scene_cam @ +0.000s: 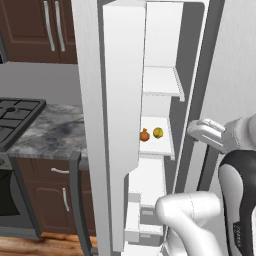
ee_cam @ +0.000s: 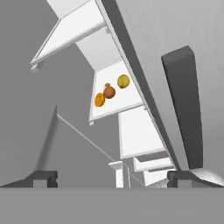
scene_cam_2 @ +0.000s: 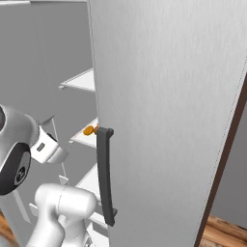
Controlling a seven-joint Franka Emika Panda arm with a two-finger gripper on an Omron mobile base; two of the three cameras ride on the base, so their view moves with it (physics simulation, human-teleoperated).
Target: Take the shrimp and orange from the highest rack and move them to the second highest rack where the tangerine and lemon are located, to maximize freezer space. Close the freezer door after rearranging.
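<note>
In the hand view, the orange [ee_cam: 99, 99], the brownish tangerine [ee_cam: 109, 92] and the yellow lemon [ee_cam: 123, 81] lie together on the second highest rack [ee_cam: 113, 111]. The highest rack [ee_cam: 65, 33] shows from above, and the part in view is empty. The shrimp is out of view. My gripper [ee_cam: 111, 178] is open and holds nothing; it hangs below and in front of the fruit, well apart from it. The tangerine [scene_cam: 144, 135] and lemon [scene_cam: 158, 132] also show from the left base. The orange [scene_cam_2: 88, 130] peeks out from the right base. The freezer door [scene_cam: 120, 125] stands open.
The neighbouring closed door [scene_cam_2: 169, 120] with its dark handle [scene_cam_2: 105, 173] lies close on the right of the hand. Lower shelves and drawers [scene_cam: 147, 215] sit beneath the fruit. A stove [scene_cam: 15, 112] and a stone counter [scene_cam: 50, 132] stand to the left.
</note>
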